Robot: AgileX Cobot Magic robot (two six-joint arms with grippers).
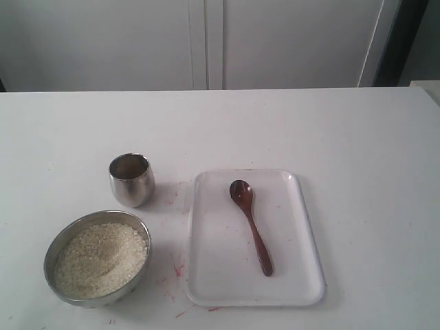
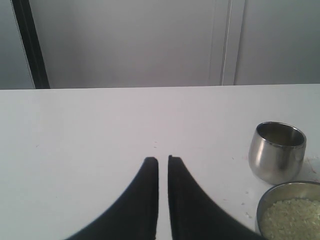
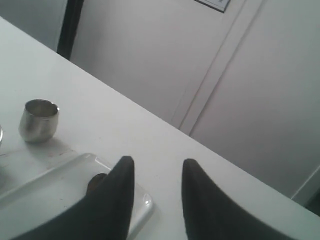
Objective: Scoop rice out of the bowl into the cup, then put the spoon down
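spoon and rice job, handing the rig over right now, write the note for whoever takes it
Grippers: left gripper shut, empty, over bare table near the cup and bowl. The right gripper is open, empty, above the tray edge.
Things: spoon lies on the white tray. The bowl is full of rice; the cup looks empty.
Done: nothing yet.
Left: grasp spoon, scoop rice into cup, set spoon down.

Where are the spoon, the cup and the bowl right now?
spoon (image 1: 253,230), exterior view, middle of its handle.
cup (image 1: 131,182), exterior view, front of its outer wall.
bowl (image 1: 96,216), exterior view, bare far rim.
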